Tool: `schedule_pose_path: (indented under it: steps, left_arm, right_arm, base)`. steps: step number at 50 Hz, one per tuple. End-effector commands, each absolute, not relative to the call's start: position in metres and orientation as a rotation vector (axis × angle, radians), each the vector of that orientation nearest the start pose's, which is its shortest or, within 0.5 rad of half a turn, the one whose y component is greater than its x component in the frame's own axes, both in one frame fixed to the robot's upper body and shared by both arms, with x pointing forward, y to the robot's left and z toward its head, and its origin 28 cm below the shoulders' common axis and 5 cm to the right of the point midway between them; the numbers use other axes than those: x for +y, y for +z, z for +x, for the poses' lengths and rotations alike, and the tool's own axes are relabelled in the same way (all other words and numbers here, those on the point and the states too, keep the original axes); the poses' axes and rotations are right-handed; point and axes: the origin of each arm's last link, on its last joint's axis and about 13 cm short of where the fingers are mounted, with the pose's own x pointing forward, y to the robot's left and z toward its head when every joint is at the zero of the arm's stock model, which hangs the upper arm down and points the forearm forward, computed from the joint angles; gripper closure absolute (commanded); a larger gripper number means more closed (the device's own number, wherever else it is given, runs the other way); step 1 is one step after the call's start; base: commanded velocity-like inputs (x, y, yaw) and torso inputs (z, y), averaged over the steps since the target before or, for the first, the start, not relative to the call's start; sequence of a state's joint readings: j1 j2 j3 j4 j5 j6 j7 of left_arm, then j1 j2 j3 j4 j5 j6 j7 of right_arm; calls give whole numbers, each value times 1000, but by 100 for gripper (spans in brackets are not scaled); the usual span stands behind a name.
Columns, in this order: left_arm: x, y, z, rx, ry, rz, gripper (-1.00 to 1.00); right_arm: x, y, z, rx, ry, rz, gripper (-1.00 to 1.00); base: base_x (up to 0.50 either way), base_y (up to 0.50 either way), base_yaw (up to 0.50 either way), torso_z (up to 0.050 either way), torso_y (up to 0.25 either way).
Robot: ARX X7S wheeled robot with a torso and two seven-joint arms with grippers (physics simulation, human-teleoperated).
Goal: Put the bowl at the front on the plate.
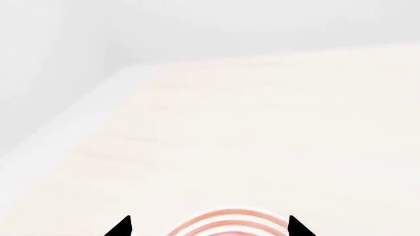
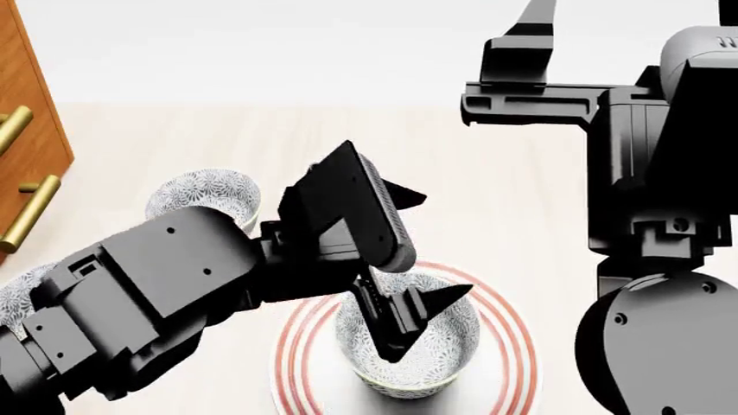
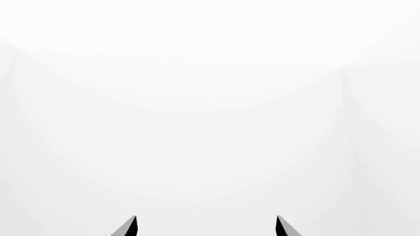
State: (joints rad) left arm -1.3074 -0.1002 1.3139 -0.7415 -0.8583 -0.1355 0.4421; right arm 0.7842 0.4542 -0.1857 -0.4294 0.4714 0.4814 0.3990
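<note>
Table [image 2: 542, 190]: pale wood surface carrying the plate and bowls
Right arm [image 2: 658, 190]: raised well above and to the right of the plate, touching nothing
Left arm [image 2: 162, 294]: reaches in from the left of the plate, its wrist over the plate's left side
Cabinet [image 2: 29, 130]: brown wood with brass handles, far left of the plate
Plate [image 2: 507, 346]: white with red rings, the bowl standing upright near its middle
Bowl [image 2: 444, 359]: flower-patterned, resting on the plate
Second bowl [image 2: 202, 194]: behind and left of the plate, well apart from it
Third bowl [image 2: 14, 298]: left of the plate, mostly hidden by the left arm
Left gripper [image 2: 421, 251]: spread wide above the bowl, clasping nothing
Right gripper [image 3: 204, 227]: tips apart, nothing between them, facing blank white
</note>
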Motion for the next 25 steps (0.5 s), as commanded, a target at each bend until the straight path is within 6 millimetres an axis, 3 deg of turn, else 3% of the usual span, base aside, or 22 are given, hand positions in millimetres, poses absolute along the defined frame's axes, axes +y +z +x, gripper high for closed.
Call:
schedule_pose_path:
  steps: [1,25]
  left_arm:
    - [127,184,400,60,-1022,353,-100]
    - [149,173,401,-6,-861,254,-100]
  right_arm:
    - [-133,268,283,-626,-55,-42,-100]
    - [-130,265,285,-621,-45,-53,-100]
  base:
    - [0,0,0,0,0]
    - [0,0,0,0,0]
